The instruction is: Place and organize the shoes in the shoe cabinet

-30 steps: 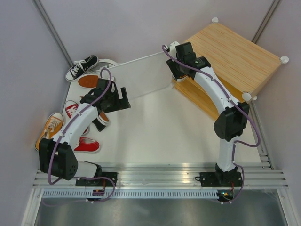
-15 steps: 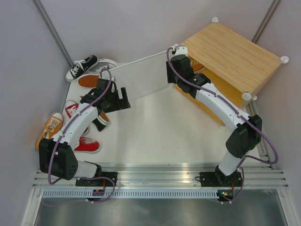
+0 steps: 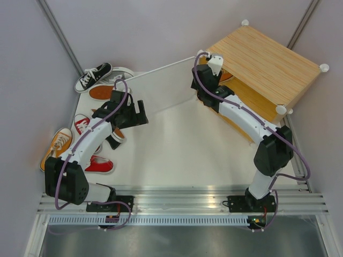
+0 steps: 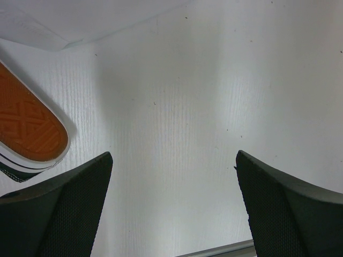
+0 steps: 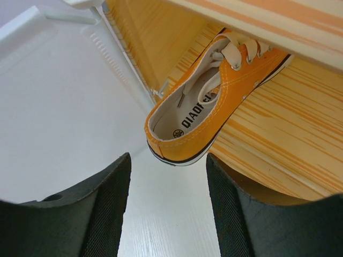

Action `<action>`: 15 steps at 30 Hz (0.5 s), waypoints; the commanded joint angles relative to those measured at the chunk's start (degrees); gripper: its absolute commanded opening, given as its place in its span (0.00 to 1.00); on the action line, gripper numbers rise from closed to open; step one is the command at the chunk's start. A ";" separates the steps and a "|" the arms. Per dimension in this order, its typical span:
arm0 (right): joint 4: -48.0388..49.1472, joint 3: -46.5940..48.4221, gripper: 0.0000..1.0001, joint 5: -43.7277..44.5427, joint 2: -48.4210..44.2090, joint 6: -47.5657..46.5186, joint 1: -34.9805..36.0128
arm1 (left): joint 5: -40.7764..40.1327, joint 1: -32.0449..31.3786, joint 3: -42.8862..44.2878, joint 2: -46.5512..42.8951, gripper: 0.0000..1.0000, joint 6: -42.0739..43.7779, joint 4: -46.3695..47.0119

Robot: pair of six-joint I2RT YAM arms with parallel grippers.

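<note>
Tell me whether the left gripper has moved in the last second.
No. The left gripper stays open in the same spot in the top view, just below the near edge of the shoe cabinet's door panel.

A robotics lab test cell, I'd say: plain pale partition walls (image 3: 161, 27) with metal corner struts (image 3: 56, 27) box in a white table (image 3: 177, 150) that bears the shoe cabinet (image 3: 268, 64). A left arm (image 3: 91, 140) and right arm (image 3: 241, 113), trailing purple cables (image 3: 193, 80), are bolted to an aluminium rail (image 3: 182, 195) at its near edge.

Matt orange canvas shoe (image 5: 230, 104), wood-grain shelf (image 5: 284, 134)
</note>
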 commanded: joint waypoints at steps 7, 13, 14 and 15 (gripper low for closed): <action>1.74 3.85 0.61 4.89 5.84 4.11 0.58 | -2.04 0.34 -1.79 -1.28 0.99 0.48 3.01; 2.10 4.89 0.53 9.81 6.80 3.59 0.58 | -2.30 0.34 -1.96 -2.25 0.99 0.92 3.01; 1.75 5.16 0.53 10.77 6.98 3.68 0.58 | -2.22 0.34 -1.96 -2.25 0.99 0.92 3.10; 1.66 5.51 0.53 10.87 7.59 3.59 0.58 | -2.04 0.34 -1.96 -2.17 0.99 0.92 3.10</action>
